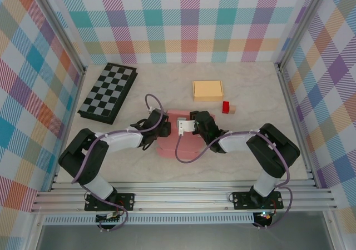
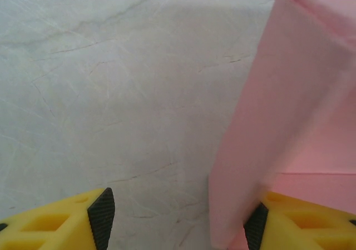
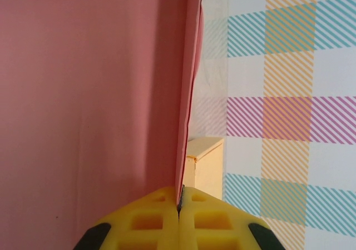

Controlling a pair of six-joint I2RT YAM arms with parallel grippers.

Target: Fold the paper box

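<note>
From above, the pink paper box (image 1: 186, 145) lies at the middle of the surface (image 1: 261, 150), a little nearer the near edge than the far one. Both arms reach in over it, the left tool (image 1: 163, 129) at its left side and the right tool (image 1: 192, 129) at its right. How either tool's fingers stand cannot be read from that height.

The left wrist view does show this. The left tool (image 2: 178, 223) is released, with its yellow fingers (image 2: 102, 216) spread wide. A raised pink wall of the paper box (image 2: 289, 105) stands just inside the right-hand finger, and bare marbled surface (image 2: 111, 94) fills the gap beside it.

In the right wrist view, the right tool (image 3: 179, 205) is clenched on the paper box (image 3: 83, 94). The thin edge of an upright pink panel runs straight down into the seam between the two fingers. Past that edge, a yellow box (image 3: 207, 161) and the plaid wall (image 3: 289, 94) appear.

The top view places that yellow box (image 1: 207, 90) toward the far edge, right of centre. A red block (image 1: 226, 106) sits just beside its near right corner. A chessboard (image 1: 108, 91) lies angled toward the far left corner.

The surface is bare from the paper box to the right edge, along the near edge, and in the near left corner.
</note>
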